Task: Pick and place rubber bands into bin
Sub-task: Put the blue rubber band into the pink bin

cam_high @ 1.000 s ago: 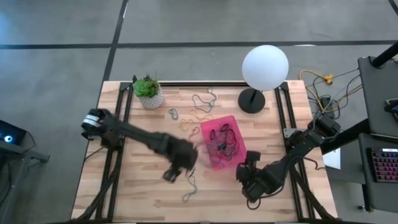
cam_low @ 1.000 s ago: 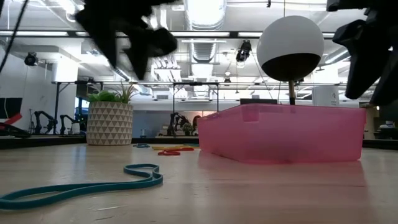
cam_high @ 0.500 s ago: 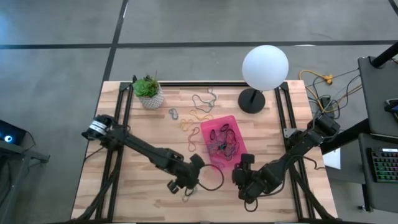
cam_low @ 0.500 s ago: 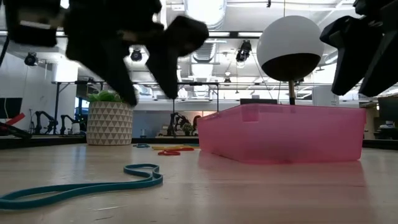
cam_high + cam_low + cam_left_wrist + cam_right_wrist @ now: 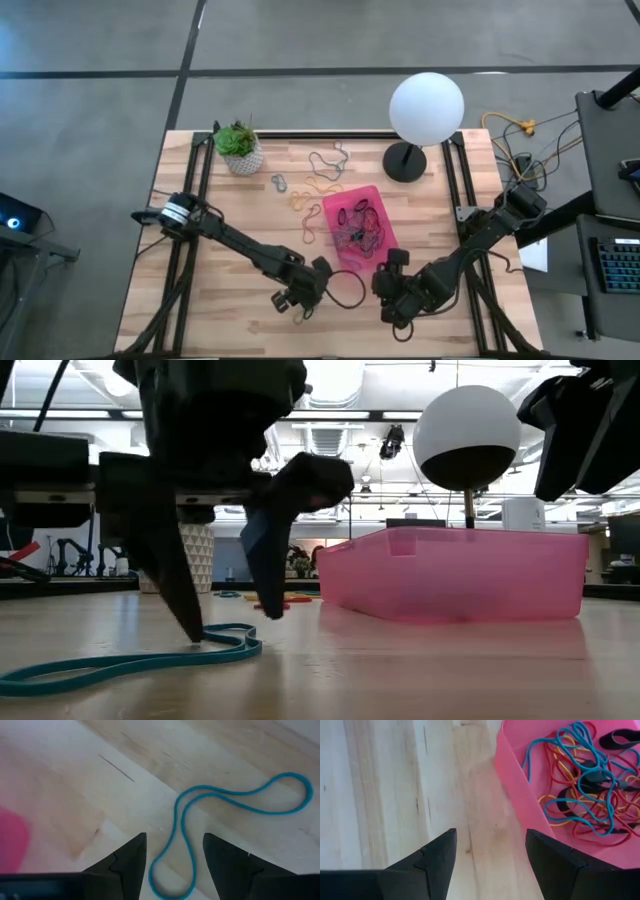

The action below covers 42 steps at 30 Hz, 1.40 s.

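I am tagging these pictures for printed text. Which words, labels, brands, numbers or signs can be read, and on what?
None can be read.
The bin, plant pot, lamp and table carry no print.
The keyboard beside the table: keys too small to read.

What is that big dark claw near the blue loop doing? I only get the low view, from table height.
Observer: The left end effector is open, with one end of the teal rubber band lying between its fingertips.
Operator: Is anything inside the pink box?
Observer: Yes, the bin holds tangled teal, red, yellow and black rubber bands.
Operator: And the other arm?
Observer: The right end effector hangs open over the table, beside the bin.
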Each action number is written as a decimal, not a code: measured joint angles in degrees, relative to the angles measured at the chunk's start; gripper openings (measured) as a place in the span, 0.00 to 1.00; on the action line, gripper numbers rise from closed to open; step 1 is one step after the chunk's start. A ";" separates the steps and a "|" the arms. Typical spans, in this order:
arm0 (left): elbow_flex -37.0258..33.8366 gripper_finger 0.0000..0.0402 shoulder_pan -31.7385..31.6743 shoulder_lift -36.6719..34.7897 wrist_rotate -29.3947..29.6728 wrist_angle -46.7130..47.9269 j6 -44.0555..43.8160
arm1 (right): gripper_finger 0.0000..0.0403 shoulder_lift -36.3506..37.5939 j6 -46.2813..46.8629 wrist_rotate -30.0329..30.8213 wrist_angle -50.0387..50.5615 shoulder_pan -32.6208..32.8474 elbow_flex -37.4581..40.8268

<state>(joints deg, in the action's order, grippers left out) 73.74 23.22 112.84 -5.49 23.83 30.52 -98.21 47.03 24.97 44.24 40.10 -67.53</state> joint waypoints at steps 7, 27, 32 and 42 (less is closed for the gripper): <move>0.00 0.32 -0.46 0.90 -5.74 2.66 -0.32 | 0.56 0.00 -0.06 0.03 -0.09 0.00 0.04; -1.08 0.00 -3.92 -9.53 -22.24 9.59 -22.69 | 0.56 0.00 -0.66 0.66 -0.14 -2.70 0.59; -0.64 0.00 -5.23 -15.59 -21.11 7.70 -23.49 | 0.56 0.00 -0.86 0.66 0.07 -4.06 0.81; -2.23 0.01 -5.72 -15.49 -7.39 5.38 -22.20 | 0.56 0.00 -1.15 0.64 -0.08 -5.82 0.94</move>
<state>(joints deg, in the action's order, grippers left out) 71.50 17.50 97.35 -12.87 29.21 8.32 -98.21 45.88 25.61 44.16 34.28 -66.59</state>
